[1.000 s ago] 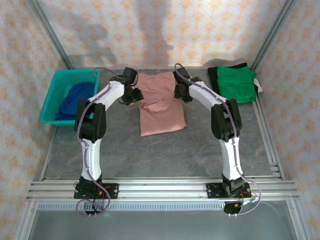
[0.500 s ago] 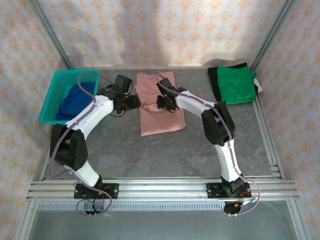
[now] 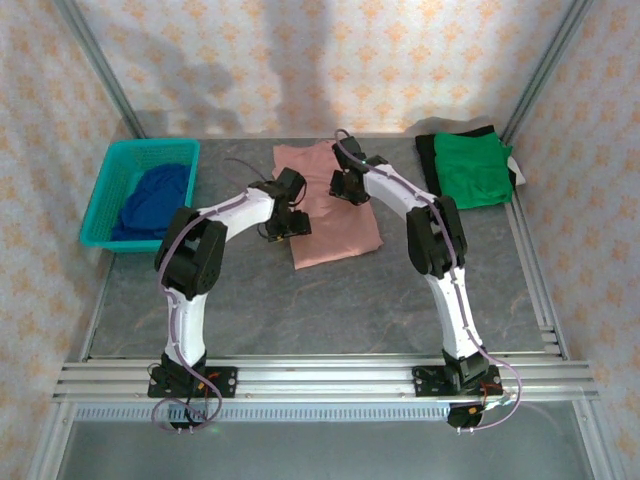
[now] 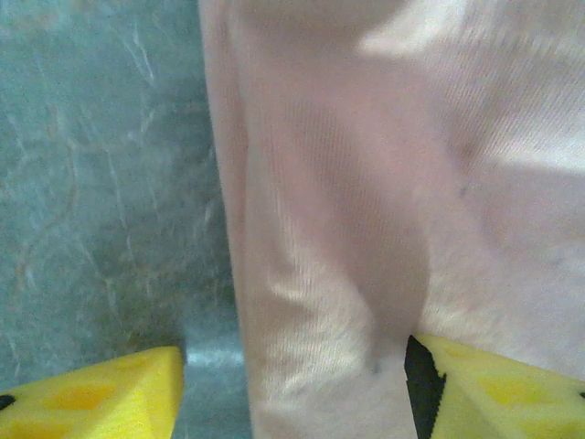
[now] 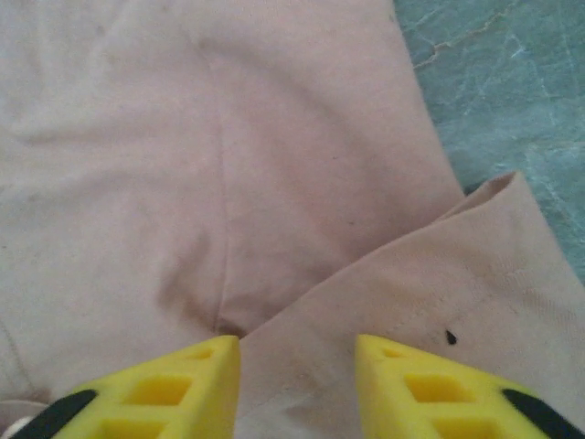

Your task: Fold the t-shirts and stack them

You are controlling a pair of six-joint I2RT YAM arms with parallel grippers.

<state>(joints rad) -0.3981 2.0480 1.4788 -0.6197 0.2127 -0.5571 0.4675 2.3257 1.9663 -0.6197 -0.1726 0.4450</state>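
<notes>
The pink shirt (image 3: 335,235) lies flat in the middle of the table (image 3: 300,310). Its long axis runs from far to near and leans a little to the right at the near end.

The left gripper (image 3: 290,226) is at the left edge of this shirt, about two thirds of the way along it toward the near end. Its jaws stand open across the edge: one finger (image 4: 91,398) is above bare table, the other (image 4: 494,384) is over the cloth, and nothing is pinched. The right gripper (image 3: 345,187) is over the far half of the shirt. It is open too, low above a folded flap whose edge begins between its fingers.

I judge that the next grasp is on the left edge, so the left arm is the nearer one.

Left of the pink shirt, well apart, the basket (image 3: 100,205) holds the blue shirt (image 3: 150,200). To the right of it, the green shirt (image 3: 475,170) lies folded on a dark cloth (image 3: 428,150).
</notes>
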